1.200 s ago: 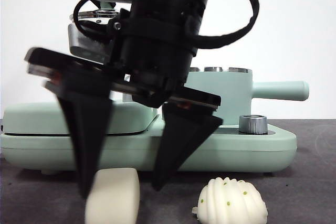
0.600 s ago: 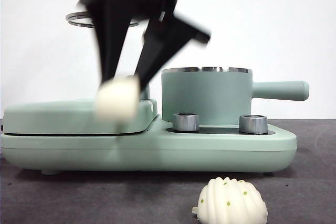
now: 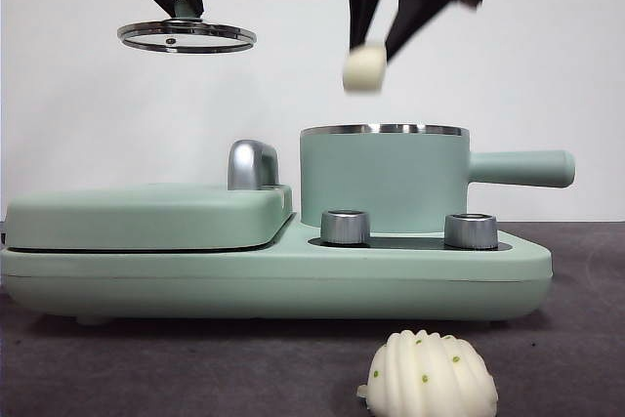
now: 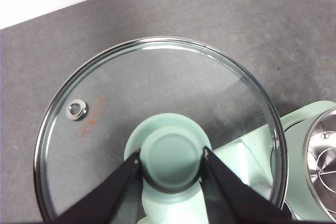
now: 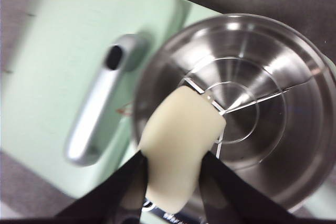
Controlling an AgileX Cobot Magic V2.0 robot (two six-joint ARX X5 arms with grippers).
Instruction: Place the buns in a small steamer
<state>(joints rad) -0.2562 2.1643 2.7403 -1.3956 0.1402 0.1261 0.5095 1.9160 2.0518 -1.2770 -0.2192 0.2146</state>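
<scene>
Lifted clear of the table since a second ago, the smooth bun (image 5: 178,145) now hangs clamped in the right gripper (image 3: 376,51) above the small steamer (image 3: 383,178). Left gripper (image 4: 171,157) grips the glass lid (image 3: 187,36) aloft; the ridged bun (image 3: 430,375) lies on the table (image 3: 576,358)

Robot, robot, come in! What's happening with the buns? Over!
Right gripper holding smooth bun above open steamer. Left gripper holding glass lid up, aside. Ridged bun on table. Nothing blocking.
</scene>
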